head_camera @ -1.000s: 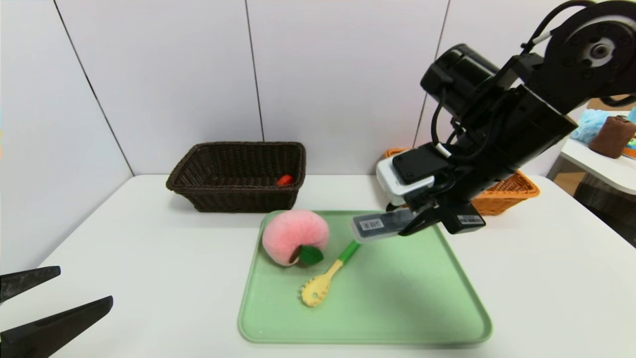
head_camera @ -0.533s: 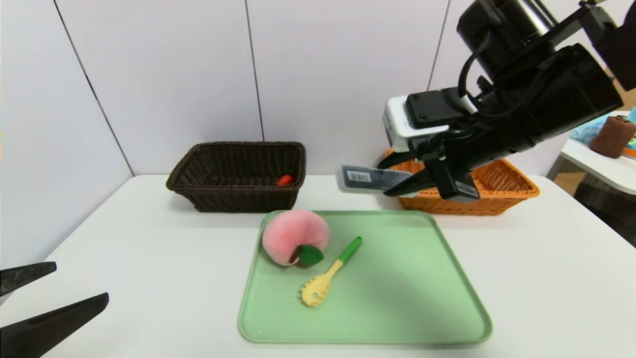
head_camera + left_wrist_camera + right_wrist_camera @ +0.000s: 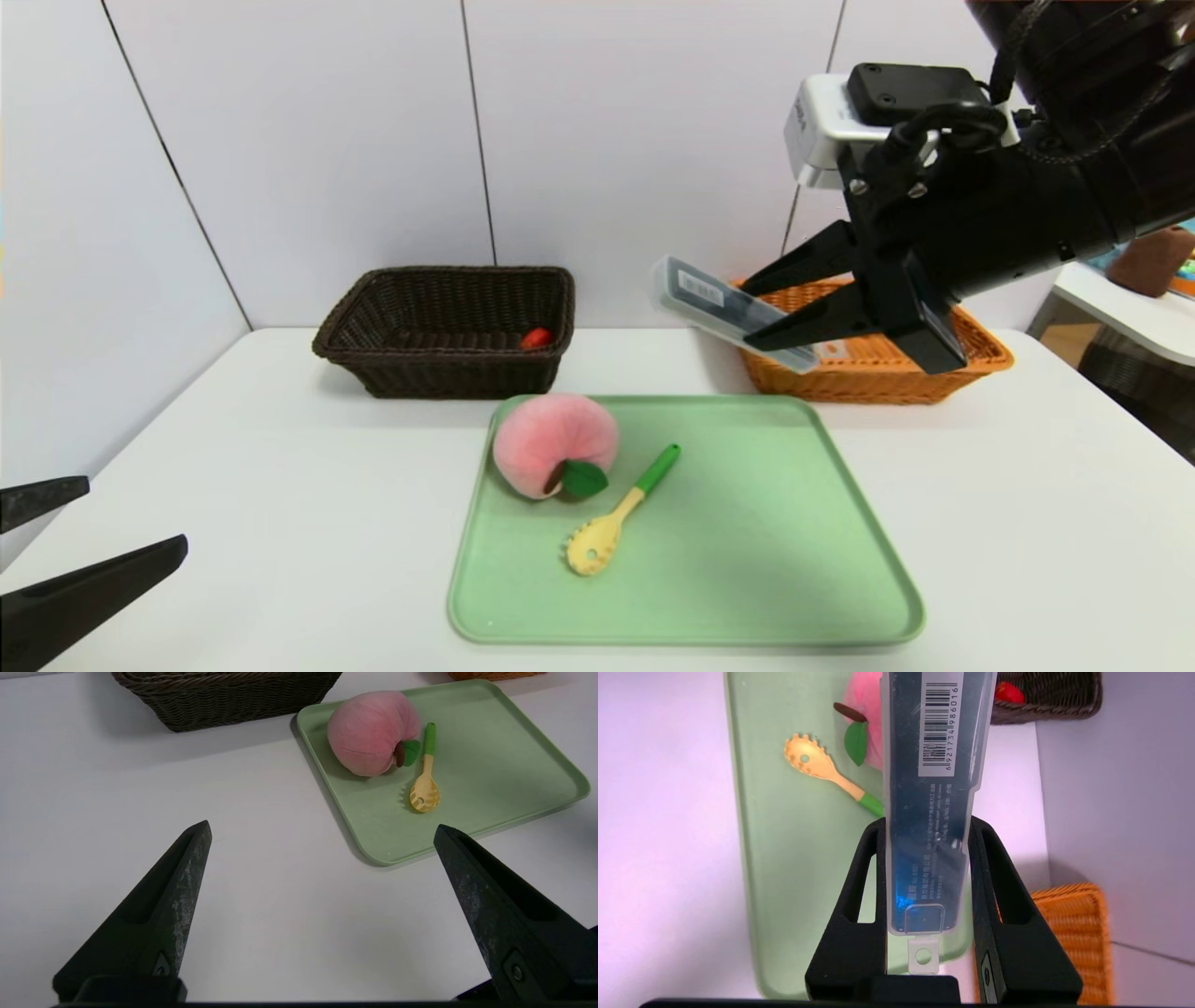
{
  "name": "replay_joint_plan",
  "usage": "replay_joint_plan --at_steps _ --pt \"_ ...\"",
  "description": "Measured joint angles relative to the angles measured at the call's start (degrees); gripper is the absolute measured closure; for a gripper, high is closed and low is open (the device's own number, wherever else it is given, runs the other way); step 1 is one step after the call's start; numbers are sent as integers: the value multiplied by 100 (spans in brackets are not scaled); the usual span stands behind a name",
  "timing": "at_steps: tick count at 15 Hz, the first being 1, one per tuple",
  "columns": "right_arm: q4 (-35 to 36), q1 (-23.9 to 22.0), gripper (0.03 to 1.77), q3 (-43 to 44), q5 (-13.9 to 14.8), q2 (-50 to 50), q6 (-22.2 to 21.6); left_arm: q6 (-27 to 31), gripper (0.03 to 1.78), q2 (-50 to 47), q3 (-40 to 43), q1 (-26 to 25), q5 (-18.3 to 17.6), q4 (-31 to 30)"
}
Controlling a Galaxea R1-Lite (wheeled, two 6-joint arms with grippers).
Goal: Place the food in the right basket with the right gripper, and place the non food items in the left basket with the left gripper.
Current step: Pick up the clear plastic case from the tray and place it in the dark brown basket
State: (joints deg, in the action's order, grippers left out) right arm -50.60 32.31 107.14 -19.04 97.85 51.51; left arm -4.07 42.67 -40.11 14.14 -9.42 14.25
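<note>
Grey case (image 3: 733, 313) with barcode label pinched between right gripper (image 3: 775, 308) fingers, raised above tabletop (image 3: 280, 467) before orange basket (image 3: 971, 359), plush peach (image 3: 554, 443) and yellow pasta spoon (image 3: 616, 513) on green tray (image 3: 747, 560), red duck (image 3: 535, 338) in dark basket (image 3: 439, 373), left gripper (image 3: 322, 830) fingers spread wide, low at left.

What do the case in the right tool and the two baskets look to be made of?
The flat grey translucent case, clamped in the right tool: likely glossy clear plastic, see-through with glints. The dark brown woven basket and orange-tan woven basket: matte wicker-style weave, natural or plastic unclear.
</note>
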Motion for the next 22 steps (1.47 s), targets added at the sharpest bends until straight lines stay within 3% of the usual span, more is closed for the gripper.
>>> replay_joint_plan --at_steps 4,8,10,12,18,22 --pt "419 156 130 -100 0 -83 -1356 2 12 -28 -22 0 13 11" --pt "2010 466 130 -513 85 -17 -2857 0 12 -77 -13 0 22 27" --pt "2845 584 130 -739 132 90 -3376 -2 12 -98 0 0 24 27" --pt "3589 625 130 -866 141 273 -3558 0 12 -130 28 0 22 38" --pt "5068 667 130 -878 140 1034 -3574 0 12 -251 83 0 24 52" --pt "5622 685 130 -328 135 1677 -3577 9 12 -334 113 -4 24 29"
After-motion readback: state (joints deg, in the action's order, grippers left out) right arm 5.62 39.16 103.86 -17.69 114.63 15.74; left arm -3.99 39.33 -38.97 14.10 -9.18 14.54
